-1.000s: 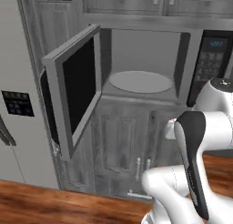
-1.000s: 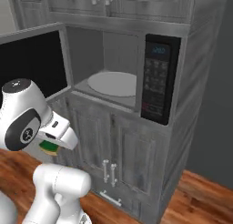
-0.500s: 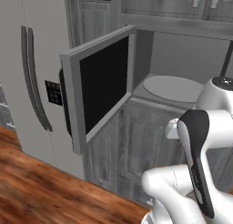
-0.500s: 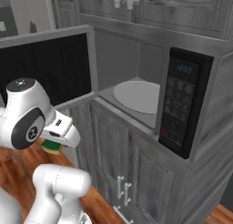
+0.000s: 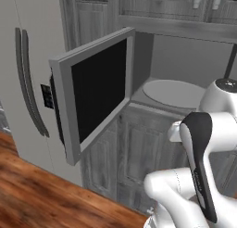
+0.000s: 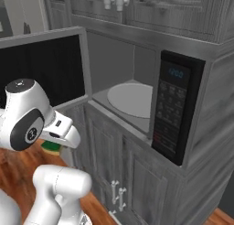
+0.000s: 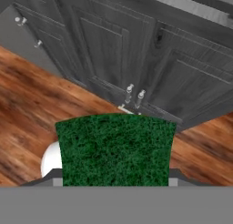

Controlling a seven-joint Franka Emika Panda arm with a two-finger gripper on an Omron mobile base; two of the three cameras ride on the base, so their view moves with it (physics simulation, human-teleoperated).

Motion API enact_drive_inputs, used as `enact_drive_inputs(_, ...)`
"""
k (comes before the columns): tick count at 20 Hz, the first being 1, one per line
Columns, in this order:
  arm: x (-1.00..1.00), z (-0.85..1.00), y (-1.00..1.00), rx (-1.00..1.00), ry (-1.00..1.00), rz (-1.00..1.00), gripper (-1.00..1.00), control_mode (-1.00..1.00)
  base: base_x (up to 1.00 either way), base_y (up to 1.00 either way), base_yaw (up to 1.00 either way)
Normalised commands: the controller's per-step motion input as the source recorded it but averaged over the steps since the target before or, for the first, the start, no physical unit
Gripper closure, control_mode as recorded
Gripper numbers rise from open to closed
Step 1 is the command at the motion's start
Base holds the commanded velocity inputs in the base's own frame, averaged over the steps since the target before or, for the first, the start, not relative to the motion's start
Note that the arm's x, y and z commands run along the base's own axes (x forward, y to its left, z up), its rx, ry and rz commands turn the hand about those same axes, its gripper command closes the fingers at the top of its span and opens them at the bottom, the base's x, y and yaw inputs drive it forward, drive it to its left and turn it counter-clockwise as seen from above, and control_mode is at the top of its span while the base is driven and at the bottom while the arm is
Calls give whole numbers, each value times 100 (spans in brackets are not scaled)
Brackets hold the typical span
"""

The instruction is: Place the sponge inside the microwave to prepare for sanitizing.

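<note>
We see the sponge [image 7: 115,150] right in front of the hand camera, its rough green face broad across the lower middle of that view, sitting between the sides of our pincer [image 7: 114,182], which is clamped on the sponge. From the right base camera a sliver of green over yellow shows just under the white hand, low at the left, in front of the wooden floor [image 6: 13,162].

The microwave [image 6: 176,112] stands built into grey cabinets, with its door [image 5: 95,90] swung wide to the left; the dark glass faces outward and the grey frame runs around it. Inside, the round grey turntable [image 5: 173,92] lies flat on the cavity floor. The black keypad panel [image 6: 170,105] with its small blue display sits on the right side of the opening.

The sponge is still outside the microwave, held well below the level of the cavity, near the lower cabinet doors [image 7: 136,54] with their paired small handles. To the left of the open door stands a tall pale fridge [image 5: 28,74] with long dark handles.
</note>
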Motion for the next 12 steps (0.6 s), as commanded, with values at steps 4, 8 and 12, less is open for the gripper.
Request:
enact_drive_inputs(4,0,0,0,0,0,0,100,100,24,-46,0)
enact_drive_inputs(8,0,0,0,0,0,0,100,100,0,0,0)
enact_drive_inputs(12,0,0,0,0,0,0,100,100,0,0,0)
